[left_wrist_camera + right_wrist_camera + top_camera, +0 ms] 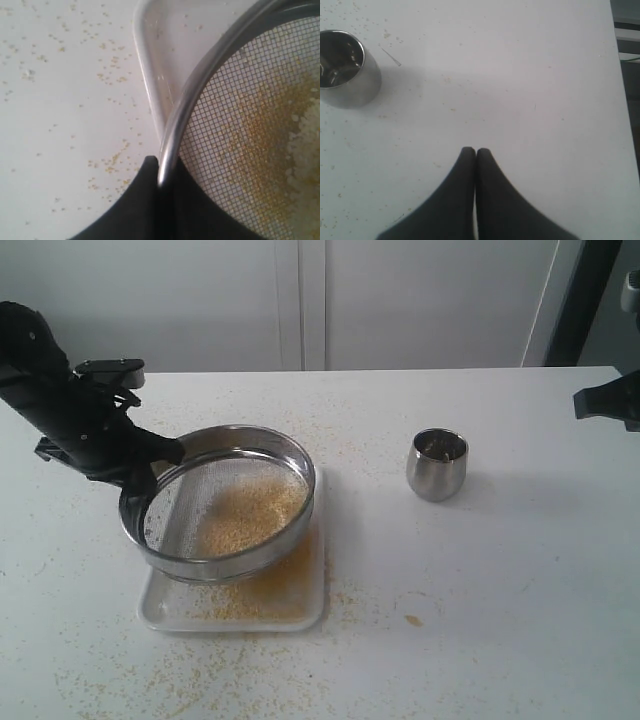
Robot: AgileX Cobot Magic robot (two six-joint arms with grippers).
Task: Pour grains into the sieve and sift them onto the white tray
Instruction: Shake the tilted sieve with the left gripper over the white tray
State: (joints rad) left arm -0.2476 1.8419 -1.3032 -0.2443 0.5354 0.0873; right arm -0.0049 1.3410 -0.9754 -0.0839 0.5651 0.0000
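The sieve [225, 505] hangs tilted over the white tray [165, 615], its ring covering most of the tray's far half; whether its low edge touches the tray I cannot tell. As a judgement, it is stiff steel and fairly light, but the ring wall is thin and smooth, so a pinch at 1 spot on the rim could let it swing or slip when shaken. The rim is the only sensible place to hold it, since the mesh would dent. The grains [245, 515] are loose and will slide to the low side; many already lie scattered on the table [500, 620], and fine golden bits have fallen through onto the tray.

The left gripper [161, 172] pinches the sieve's rim, 1 finger inside the ring and 1 outside. The right gripper [475, 152] has its fingers pressed together on nothing, hovering over bare table near the steel cup [437, 464] — which stands upright, well apart from the tray.
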